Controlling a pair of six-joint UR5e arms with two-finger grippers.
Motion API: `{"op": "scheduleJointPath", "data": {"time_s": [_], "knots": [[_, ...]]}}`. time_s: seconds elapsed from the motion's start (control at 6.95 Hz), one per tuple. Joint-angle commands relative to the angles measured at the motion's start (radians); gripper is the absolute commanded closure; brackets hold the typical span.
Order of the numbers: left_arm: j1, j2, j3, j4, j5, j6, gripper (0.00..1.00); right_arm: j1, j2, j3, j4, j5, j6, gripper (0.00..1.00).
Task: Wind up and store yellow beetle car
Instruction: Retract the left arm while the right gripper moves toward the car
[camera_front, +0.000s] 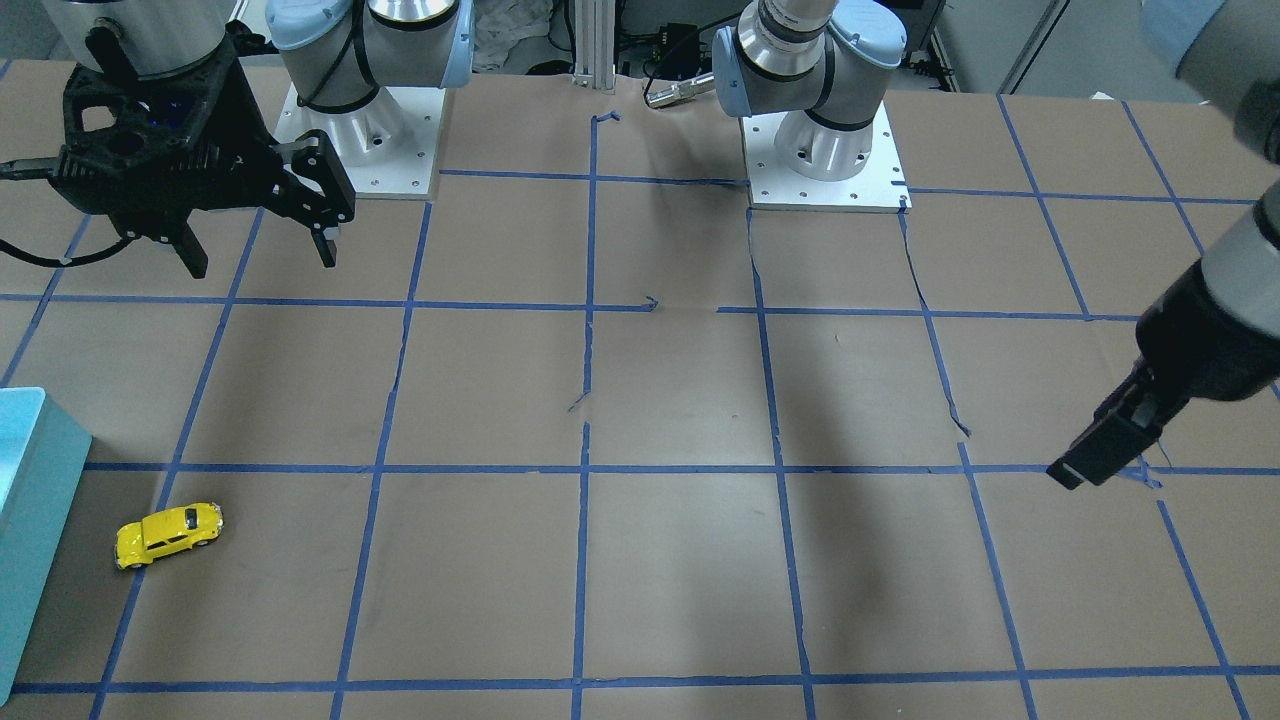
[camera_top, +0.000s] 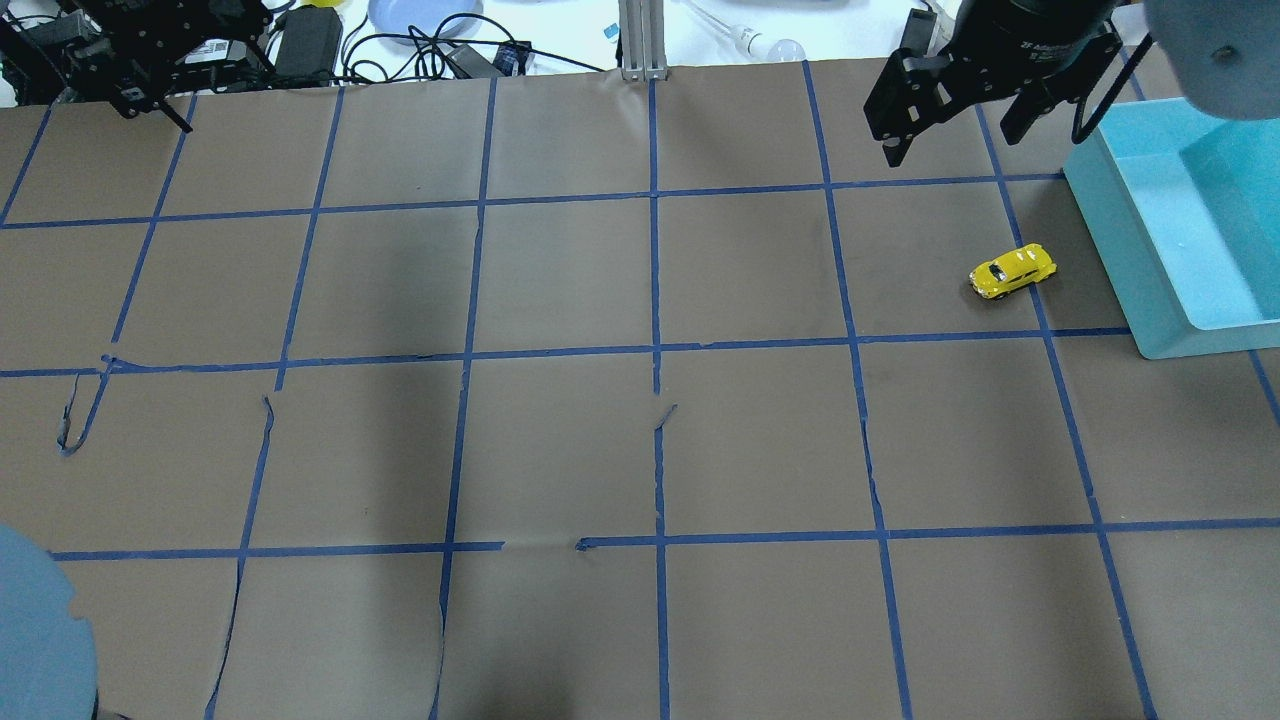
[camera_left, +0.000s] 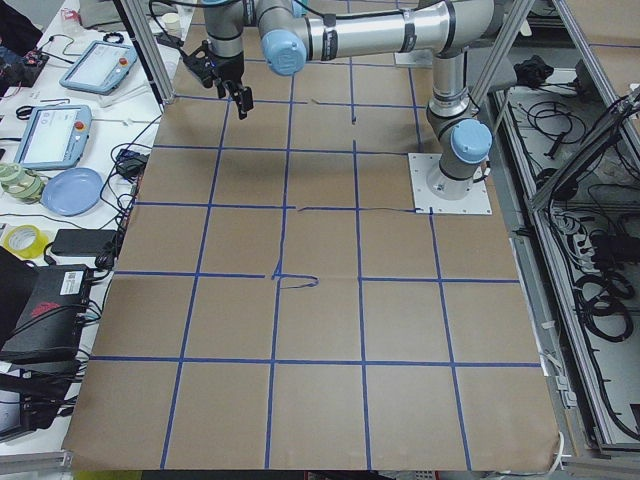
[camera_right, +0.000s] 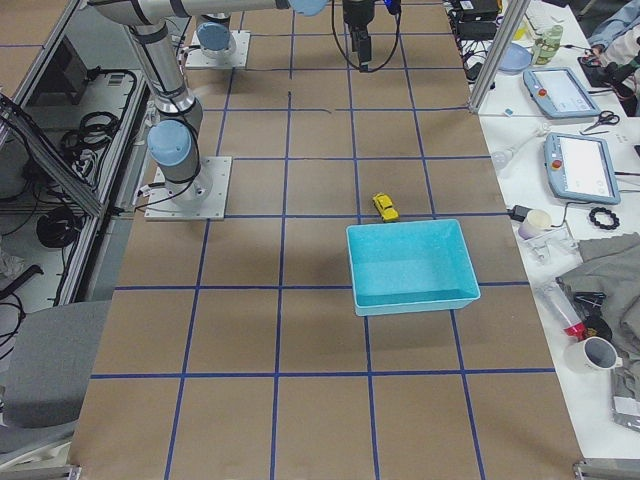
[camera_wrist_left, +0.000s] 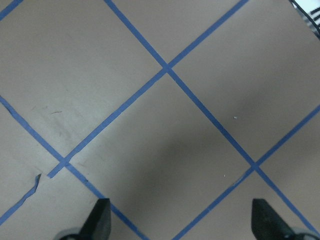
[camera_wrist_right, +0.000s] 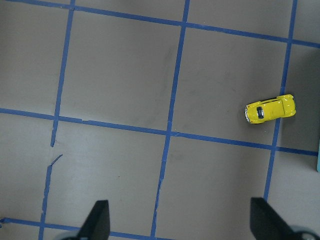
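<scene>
Yellow beetle car (camera_top: 1012, 271) sits on the worktop (camera_top: 560, 450) just beside the teal bin (camera_top: 1120, 250), outside it and not touching. My left pincer (camera_wrist_left: 181, 210), fingers apart, hangs well away from the bin. My right pincer (camera_top: 947, 148), also spread, hovers high near the bin. I judge the car could roll or squirt out of a pinch, or a finger could clip the bin wall. I can't make out any winding key, and the overhead view cuts the bin off.

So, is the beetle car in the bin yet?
Out: the yellow beetle car stands on the table beside the teal bin, apart from it.
</scene>
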Motion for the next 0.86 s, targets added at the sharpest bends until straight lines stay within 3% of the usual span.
{"op": "scheduleJointPath", "data": {"time_s": [0.0, 0.43, 0.72], "knots": [[-0.035, 0.049, 0.041, -0.067, 0.111, 0.186, 0.0, 0.0, 0.002, 0.0, 0.006, 0.003, -0.013, 0.0], [-0.182, 0.066, -0.002, -0.067, 0.115, 0.205, 0.0, -0.056, 0.041, 0.013, 0.033, 0.023, -0.541, 0.0], [-0.219, 0.057, -0.074, 0.015, 0.106, 0.208, 0.0, -0.144, 0.101, 0.023, 0.021, 0.063, -1.052, 0.0]]}}
